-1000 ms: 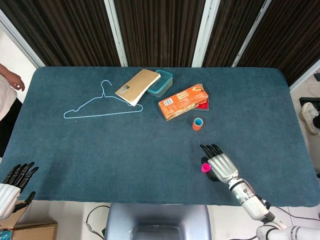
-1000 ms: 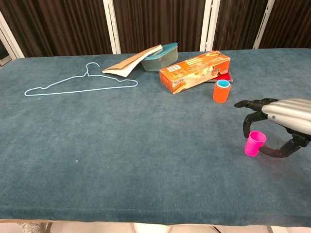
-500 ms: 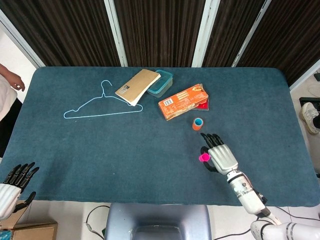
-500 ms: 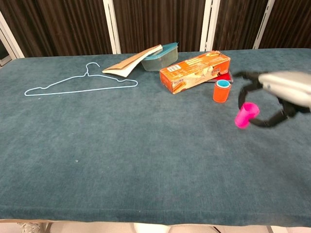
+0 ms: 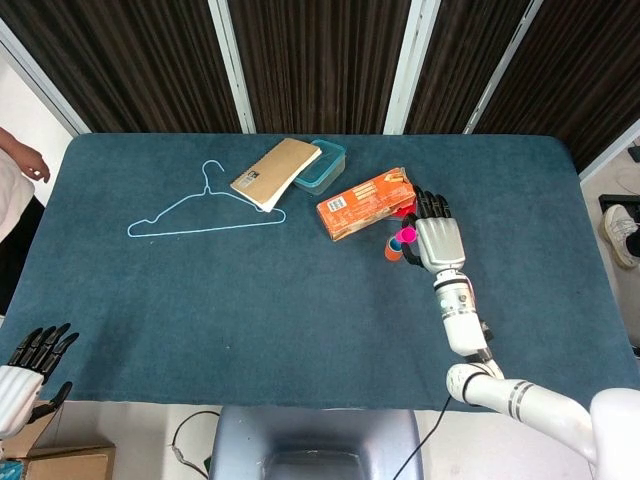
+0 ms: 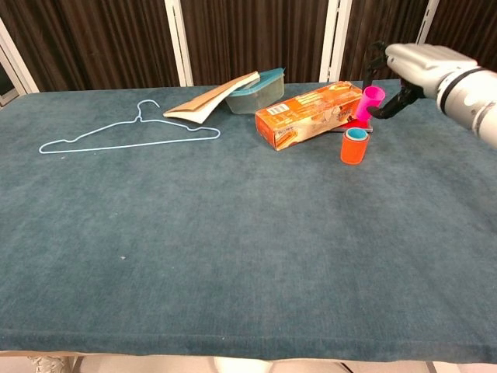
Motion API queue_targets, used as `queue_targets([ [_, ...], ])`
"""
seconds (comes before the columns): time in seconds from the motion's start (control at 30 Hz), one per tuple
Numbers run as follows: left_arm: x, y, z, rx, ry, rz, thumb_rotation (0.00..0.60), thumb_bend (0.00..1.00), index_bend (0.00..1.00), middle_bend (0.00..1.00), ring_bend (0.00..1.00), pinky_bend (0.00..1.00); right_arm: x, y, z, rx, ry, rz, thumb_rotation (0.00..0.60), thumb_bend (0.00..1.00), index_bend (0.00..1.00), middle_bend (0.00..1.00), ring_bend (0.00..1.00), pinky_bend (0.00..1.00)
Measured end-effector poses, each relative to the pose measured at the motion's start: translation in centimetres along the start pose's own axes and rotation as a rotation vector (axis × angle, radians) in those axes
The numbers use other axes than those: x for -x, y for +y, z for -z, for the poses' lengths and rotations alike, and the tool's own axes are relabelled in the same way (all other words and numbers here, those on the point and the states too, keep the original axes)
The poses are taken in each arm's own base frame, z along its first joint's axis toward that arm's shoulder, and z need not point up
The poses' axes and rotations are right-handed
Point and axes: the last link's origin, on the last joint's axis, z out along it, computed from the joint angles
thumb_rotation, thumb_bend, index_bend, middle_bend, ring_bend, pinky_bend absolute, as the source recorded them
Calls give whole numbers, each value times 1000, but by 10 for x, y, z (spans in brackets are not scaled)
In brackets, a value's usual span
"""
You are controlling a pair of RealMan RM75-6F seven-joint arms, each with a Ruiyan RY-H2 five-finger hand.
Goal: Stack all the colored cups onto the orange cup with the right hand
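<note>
My right hand [image 5: 435,237] [image 6: 404,64] holds a pink cup [image 5: 405,237] [image 6: 370,102] in the air, just above and slightly right of the orange cup [image 6: 354,146] [image 5: 392,251]. The orange cup stands upright on the table with a light blue cup nested inside it, its blue rim showing. In the head view the pink cup partly covers the orange cup. My left hand [image 5: 28,365] is held above table height by the table's near left corner, fingers spread, holding nothing.
An orange carton [image 5: 366,203] [image 6: 312,113] lies just behind the cups with a red flat item under its right end. Further left are a teal lidded box [image 5: 322,164], a tan book [image 5: 274,172] and a light blue wire hanger [image 5: 200,212]. A person stands at the left edge.
My right hand has lifted the pink cup off the table near the front edge and carried it away from me, up to just above the orange cup. The left hand stayed still.
</note>
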Motion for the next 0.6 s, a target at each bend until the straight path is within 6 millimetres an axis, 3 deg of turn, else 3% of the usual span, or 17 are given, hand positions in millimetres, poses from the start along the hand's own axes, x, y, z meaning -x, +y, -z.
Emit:
queue_targets([
  [0.43, 1, 0, -1, 0, -3, 1, 600, 388, 0, 0, 0, 77, 19, -3, -8, 18, -53, 2, 600, 489, 578, 58, 0, 183],
  [0.57, 0, -1, -1, -1, -2, 2, 600, 390, 0, 0, 0, 77, 24, -3, -8, 21, -70, 15, 600, 488, 424, 48, 0, 178],
  [0.6, 0, -1, -1, -2, -2, 2, 600, 389, 0, 0, 0, 77, 25, -3, -8, 24, -78, 19, 600, 488, 289, 27, 0, 156],
])
